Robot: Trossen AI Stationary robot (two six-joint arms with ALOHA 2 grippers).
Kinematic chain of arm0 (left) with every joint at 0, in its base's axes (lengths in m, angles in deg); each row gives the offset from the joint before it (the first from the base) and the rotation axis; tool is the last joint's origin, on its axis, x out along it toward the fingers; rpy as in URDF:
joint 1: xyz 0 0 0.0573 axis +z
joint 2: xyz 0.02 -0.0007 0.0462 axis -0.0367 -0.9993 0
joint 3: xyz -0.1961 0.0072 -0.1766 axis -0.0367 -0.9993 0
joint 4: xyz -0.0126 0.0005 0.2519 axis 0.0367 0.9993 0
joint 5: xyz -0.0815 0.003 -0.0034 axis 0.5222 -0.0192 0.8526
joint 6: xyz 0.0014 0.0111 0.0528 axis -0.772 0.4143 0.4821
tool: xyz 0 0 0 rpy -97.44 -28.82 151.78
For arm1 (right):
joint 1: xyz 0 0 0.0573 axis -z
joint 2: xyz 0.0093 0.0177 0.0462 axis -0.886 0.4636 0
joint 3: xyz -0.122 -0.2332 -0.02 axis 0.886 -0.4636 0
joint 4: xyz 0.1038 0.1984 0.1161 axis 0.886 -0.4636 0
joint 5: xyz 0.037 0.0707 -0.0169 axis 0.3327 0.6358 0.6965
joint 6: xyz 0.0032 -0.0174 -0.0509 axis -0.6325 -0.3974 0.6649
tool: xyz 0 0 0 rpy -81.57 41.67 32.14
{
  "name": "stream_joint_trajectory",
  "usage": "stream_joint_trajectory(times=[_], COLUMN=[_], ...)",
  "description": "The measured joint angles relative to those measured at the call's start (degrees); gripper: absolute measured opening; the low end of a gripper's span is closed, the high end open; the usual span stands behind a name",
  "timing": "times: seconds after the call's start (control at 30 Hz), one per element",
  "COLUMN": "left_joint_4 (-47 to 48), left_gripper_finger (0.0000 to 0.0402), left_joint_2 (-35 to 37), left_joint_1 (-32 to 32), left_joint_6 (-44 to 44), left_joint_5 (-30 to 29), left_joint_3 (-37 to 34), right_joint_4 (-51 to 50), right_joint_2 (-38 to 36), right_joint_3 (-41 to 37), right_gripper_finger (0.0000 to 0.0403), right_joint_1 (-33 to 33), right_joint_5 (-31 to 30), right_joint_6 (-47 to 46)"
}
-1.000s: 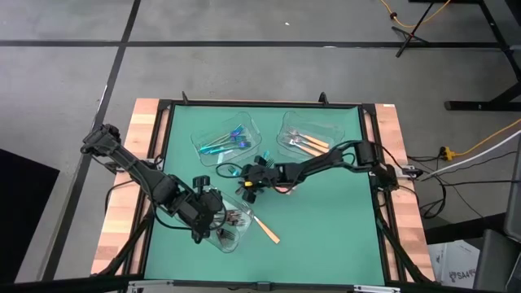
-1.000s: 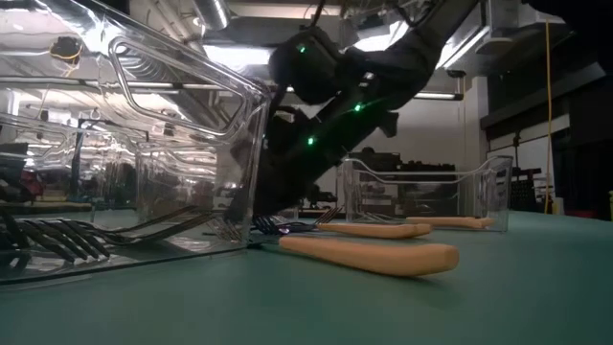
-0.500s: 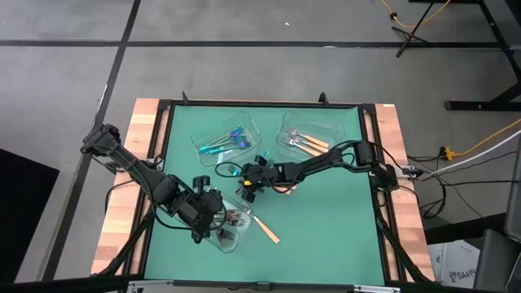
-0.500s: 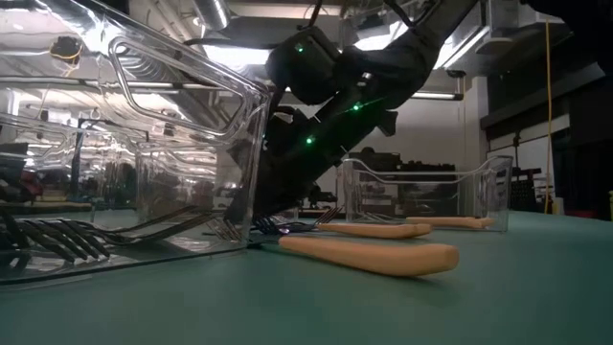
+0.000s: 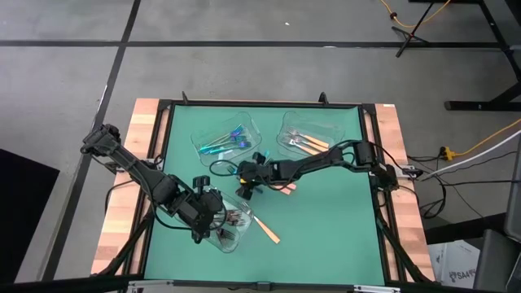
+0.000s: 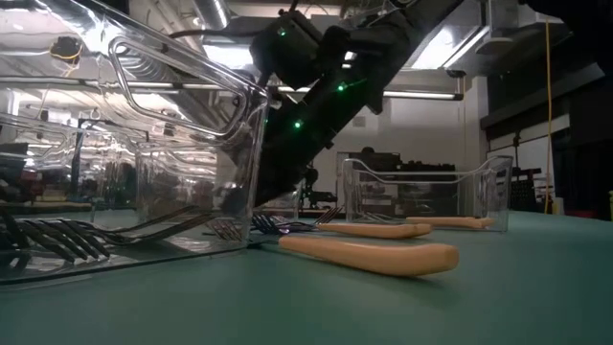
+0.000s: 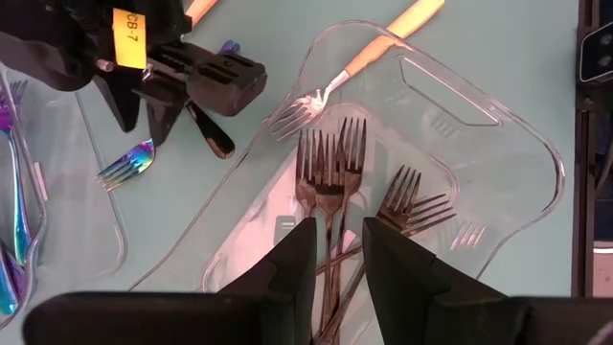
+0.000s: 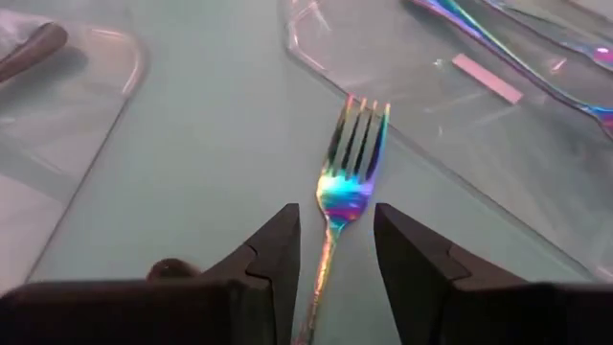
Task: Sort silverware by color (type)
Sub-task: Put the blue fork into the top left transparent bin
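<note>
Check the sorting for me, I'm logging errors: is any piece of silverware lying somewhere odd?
Yes. One orange-handled fork lies loose on the mat, its tines low against the outside of the tray of dark forks. An iridescent fork also lies outside any tray, between the open fingers of the right gripper.

three clear trays (image 5: 213,135) on the mat. dark forks (image 7: 330,182) in the near tray — at least five heads showing. orange-handled pieces: one (image 5: 268,233) loose by that tray, two or so in the far right tray (image 5: 309,143). iridescent ones (image 5: 230,138) — several, count unclear, plus one loose fork (image 8: 347,182).
</note>
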Motion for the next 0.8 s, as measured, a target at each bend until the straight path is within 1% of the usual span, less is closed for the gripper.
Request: stream_joint_trajectory(times=[0.2,0.37,0.63,0.7,0.8], left_joint_4=[0.0,0.0,0.0,0.0,0.0], left_gripper_finger=[0.0081,0.0081,0.0081,0.0081,0.0081], left_joint_2=[0.0,0.0,0.0,0.0,0.0], left_joint_1=[0.0,0.0,0.0,0.0,0.0], left_joint_6=[0.0,0.0,0.0,0.0,0.0], left_joint_5=[0.0,0.0,0.0,0.0,0.0], left_joint_3=[0.0,0.0,0.0,0.0,0.0], right_joint_4=[-1.7,-3.1,-3.3,-3.3,-3.3], right_joint_2=[0.1,0.6,1.4,1.4,1.4], right_joint_3=[-0.3,-0.5,-0.5,-0.4,-0.4], right_gripper_finger=[0.0126,0.0126,0.0124,0.0115,0.0086], right_joint_1=[0.0,0.0,-0.1,0.0,0.0], right_joint_5=[-0.5,2.4,2.8,2.8,2.9], right_joint_6=[0.0,-1.3,-1.3,-1.3,-1.3])
